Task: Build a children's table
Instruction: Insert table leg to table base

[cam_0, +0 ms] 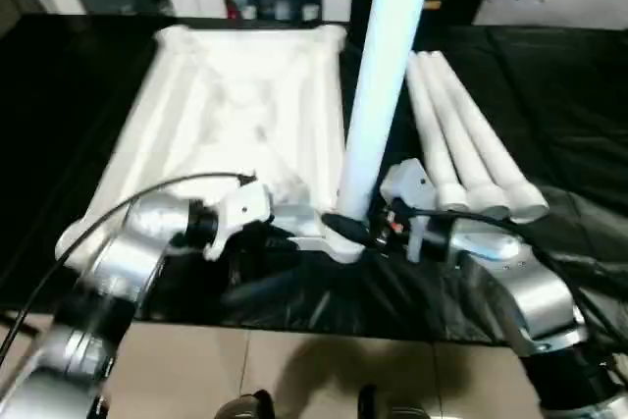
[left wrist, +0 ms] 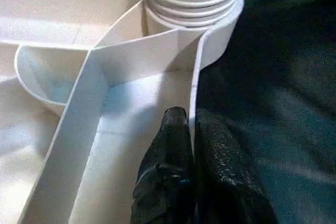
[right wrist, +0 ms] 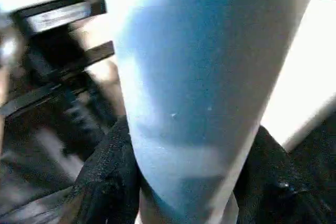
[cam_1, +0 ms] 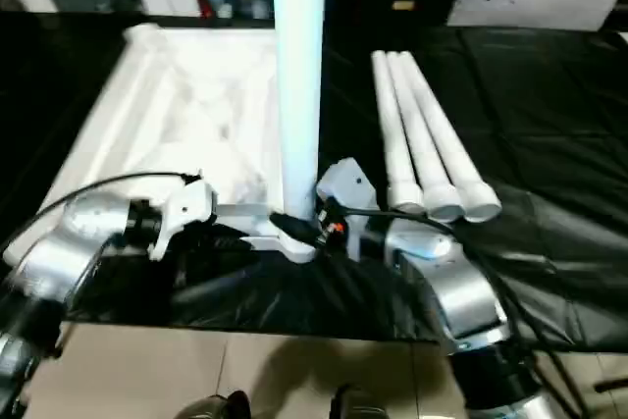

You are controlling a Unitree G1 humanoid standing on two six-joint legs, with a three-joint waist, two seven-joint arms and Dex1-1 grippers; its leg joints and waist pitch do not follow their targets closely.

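Nearest, the left gripper [left wrist: 191, 177] pinches the tabletop's [cam_0: 235, 115] near rim wall, fingers on either side. Just right, the right gripper [cam_0: 355, 228] clamps the upright leg [cam_0: 378, 95] low down, its threaded end seated in the near right corner socket [left wrist: 220, 35]. Farther right, three spare legs [cam_0: 461, 139] lie side by side on the black cloth [cam_0: 549, 95].

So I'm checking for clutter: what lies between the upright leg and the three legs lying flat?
Just bare black cloth between the upright leg and the three loose legs, as the right eye view shows; lower down, the right gripper clamps the upright leg.
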